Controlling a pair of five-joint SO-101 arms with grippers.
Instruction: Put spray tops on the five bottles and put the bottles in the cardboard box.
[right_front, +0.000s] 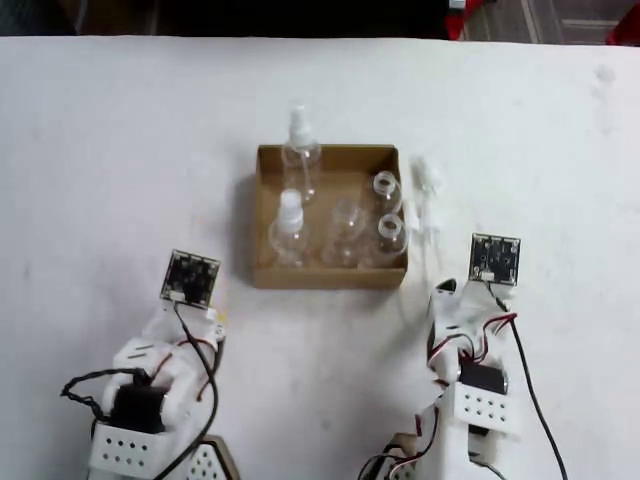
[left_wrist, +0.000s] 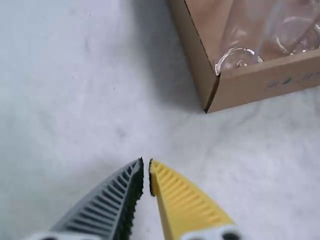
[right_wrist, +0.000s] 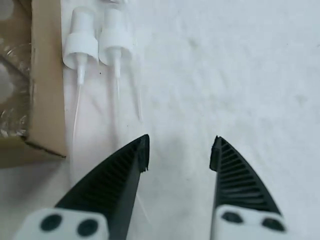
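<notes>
Bottles (right_front: 288, 232): five, clear, upright inside cardboard box (right_front: 330, 276) on bench (right_front: 120, 150); two fitted with white spray tops (right_front: 297, 122), three open-necked. Loose spray tops (right_wrist: 80, 42) lying just beside box. Left pincer (left_wrist: 146, 175) pressed together; right pincer (right_wrist: 180, 150) spread.

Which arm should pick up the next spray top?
Right: the right pincer is open facing the loose spray tops beside the cardboard box; the left pincer is shut, across the box from them.
</notes>
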